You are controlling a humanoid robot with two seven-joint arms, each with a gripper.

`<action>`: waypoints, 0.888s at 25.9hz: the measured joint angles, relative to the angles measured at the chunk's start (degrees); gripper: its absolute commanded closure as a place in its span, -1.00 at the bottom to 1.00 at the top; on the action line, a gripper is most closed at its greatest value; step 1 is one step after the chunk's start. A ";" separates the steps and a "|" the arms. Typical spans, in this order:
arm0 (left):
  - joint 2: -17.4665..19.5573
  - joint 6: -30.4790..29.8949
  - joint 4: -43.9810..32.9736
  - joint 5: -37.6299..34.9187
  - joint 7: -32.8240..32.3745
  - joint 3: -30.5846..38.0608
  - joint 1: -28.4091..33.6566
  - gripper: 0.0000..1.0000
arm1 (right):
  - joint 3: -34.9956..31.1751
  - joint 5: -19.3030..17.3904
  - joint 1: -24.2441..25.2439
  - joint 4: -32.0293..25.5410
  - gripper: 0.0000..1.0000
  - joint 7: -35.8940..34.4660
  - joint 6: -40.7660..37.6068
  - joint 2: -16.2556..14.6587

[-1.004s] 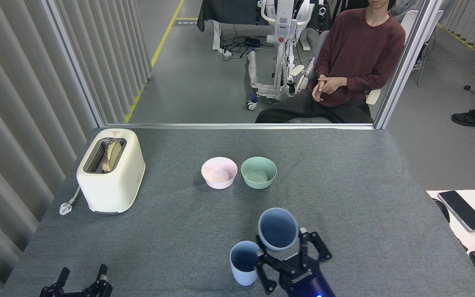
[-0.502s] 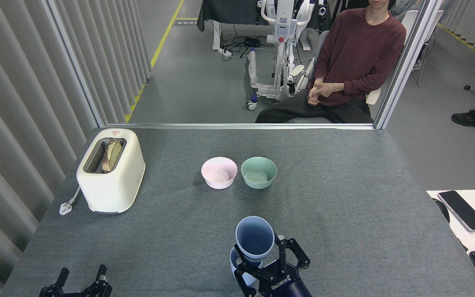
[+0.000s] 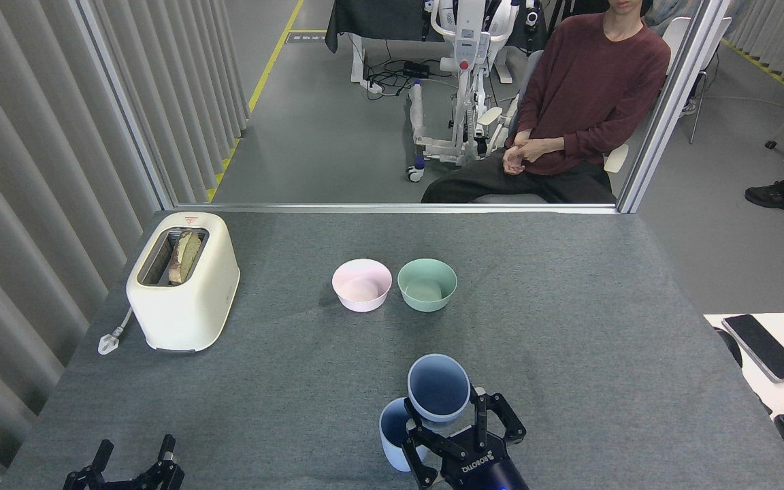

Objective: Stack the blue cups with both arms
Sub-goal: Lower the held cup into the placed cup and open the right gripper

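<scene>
1. Fingers (image 3: 426,446) of the right gripper (image 3: 456,435) are curled around a blue cup (image 3: 438,389), pinching it and holding it above the table (image 3: 569,327), mouth up.
2. Just beside it at 8 o'clock, the second blue cup (image 3: 392,435) stands upright on the table, its rim partly covered by the held cup.
3. At the bottom edge, about 7 o'clock, the left gripper (image 3: 132,469) has its fingers spread with nothing between them.
4. At 12 o'clock from the cups, well apart, a pink bowl (image 3: 362,286) and a green bowl (image 3: 427,285) sit side by side.
5. Toward 10 o'clock stands a cream toaster (image 3: 184,282) with bread (image 3: 184,255) in its slot.
6. Beyond the table's far edge a person (image 3: 589,88) in a dark red top sits with hands clasped.
</scene>
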 measured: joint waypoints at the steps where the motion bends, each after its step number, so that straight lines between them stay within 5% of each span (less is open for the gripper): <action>1: 0.02 0.00 0.04 0.00 0.10 0.00 -0.01 -0.99 | 0.44 0.00 -0.18 0.00 0.14 0.01 0.00 0.02; 23: 0.25 -0.09 0.89 0.07 0.56 0.00 -0.36 -0.99 | 2.94 0.30 -0.66 1.97 0.13 -0.01 -0.17 -0.53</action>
